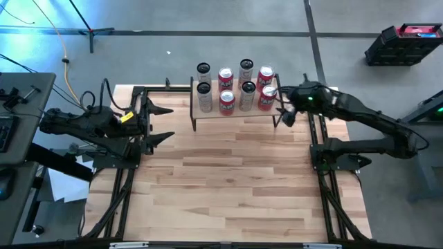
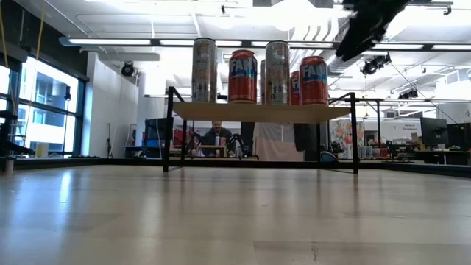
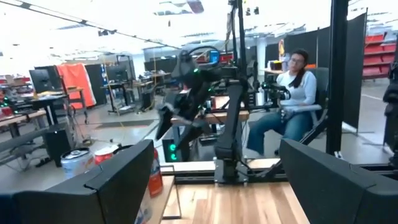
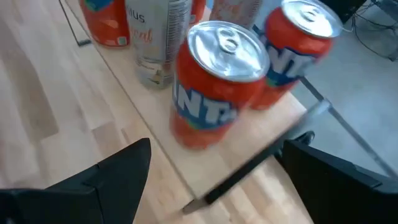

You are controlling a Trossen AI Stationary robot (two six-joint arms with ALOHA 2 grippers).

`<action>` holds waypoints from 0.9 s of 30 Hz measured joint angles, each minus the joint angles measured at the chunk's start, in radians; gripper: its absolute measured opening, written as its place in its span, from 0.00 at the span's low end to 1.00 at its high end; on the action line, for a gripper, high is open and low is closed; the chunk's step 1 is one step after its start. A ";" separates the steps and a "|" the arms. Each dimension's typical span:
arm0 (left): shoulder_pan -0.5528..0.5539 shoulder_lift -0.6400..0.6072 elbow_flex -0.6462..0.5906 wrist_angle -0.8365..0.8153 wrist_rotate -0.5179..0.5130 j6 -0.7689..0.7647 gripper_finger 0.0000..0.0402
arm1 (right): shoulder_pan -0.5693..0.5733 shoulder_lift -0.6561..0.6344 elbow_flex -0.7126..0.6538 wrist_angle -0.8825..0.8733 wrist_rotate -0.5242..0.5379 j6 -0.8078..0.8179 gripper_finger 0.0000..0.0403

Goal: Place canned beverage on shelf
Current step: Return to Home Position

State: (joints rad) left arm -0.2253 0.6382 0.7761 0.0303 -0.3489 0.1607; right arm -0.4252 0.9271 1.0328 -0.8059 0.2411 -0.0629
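Note:
The shelf [image 1: 235, 113], a light wooden plank on thin black legs, stands at the table's far edge and carries several upright cans, red-orange and silver [image 2: 243, 73]. My right gripper [image 1: 282, 109] hangs open and empty above the shelf's right end, higher than the can tops in the low view [image 2: 353, 40]. In the right wrist view its fingers [image 4: 211, 180] stand apart, short of the nearest orange can [image 4: 214, 87], which stands on its base on the plank [image 4: 249, 155]. My left gripper [image 1: 172, 123] waits open and empty at the table's left side.
The wooden table top [image 1: 228, 180] stretches in front of the shelf. Black arm frames run along both table sides [image 1: 325, 166]. A person sits beyond the table's right side [image 3: 292, 93]; another person shows behind the shelf in the low view [image 2: 217, 136].

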 joint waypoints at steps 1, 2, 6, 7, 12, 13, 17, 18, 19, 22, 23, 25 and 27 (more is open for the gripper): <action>0.002 -0.007 0.000 -0.007 0.000 0.005 0.85 | 0.008 -0.026 0.000 -0.017 0.003 0.015 0.87; 0.003 -0.010 0.000 -0.013 0.000 0.004 0.85 | 0.016 -0.052 0.000 -0.029 0.003 0.031 0.87; 0.003 -0.001 -0.004 -0.040 0.004 0.001 0.85 | 0.067 -0.152 -0.029 -0.031 -0.018 0.080 0.87; 0.003 0.006 -0.012 -0.039 0.016 0.005 0.85 | 0.082 -0.174 -0.046 -0.017 -0.023 0.092 0.87; 0.003 0.044 -0.029 -0.012 -0.002 -0.007 0.85 | 0.147 -0.251 -0.160 0.132 -0.060 0.127 0.87; 0.003 0.048 -0.029 -0.010 -0.018 -0.011 0.85 | 0.157 -0.257 -0.185 0.175 -0.078 0.127 0.87; 0.003 0.054 -0.029 -0.024 -0.041 -0.026 0.85 | 0.191 -0.258 -0.297 0.386 -0.229 0.116 0.87; 0.003 0.052 -0.029 -0.038 -0.044 -0.030 0.85 | 0.200 -0.258 -0.326 0.446 -0.273 0.111 0.87; 0.003 0.049 -0.033 -0.047 -0.053 -0.037 0.85 | 0.208 -0.256 -0.354 0.509 -0.314 0.110 0.87; 0.003 0.011 -0.100 -0.033 -0.084 -0.074 0.85 | 0.229 -0.253 -0.440 0.674 -0.418 0.108 0.87; 0.004 -0.002 -0.127 -0.015 -0.086 -0.086 0.85 | 0.237 -0.253 -0.468 0.725 -0.441 0.108 0.86; 0.006 -0.028 -0.191 0.018 -0.086 -0.101 0.85 | 0.253 -0.255 -0.519 0.823 -0.475 0.107 0.85; 0.010 -0.043 -0.246 0.088 -0.078 -0.107 0.85 | 0.266 -0.261 -0.563 0.880 -0.487 0.105 0.81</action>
State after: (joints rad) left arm -0.2155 0.5956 0.5298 0.1179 -0.4268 0.0538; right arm -0.1592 0.6663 0.4701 0.0739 -0.2460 0.0426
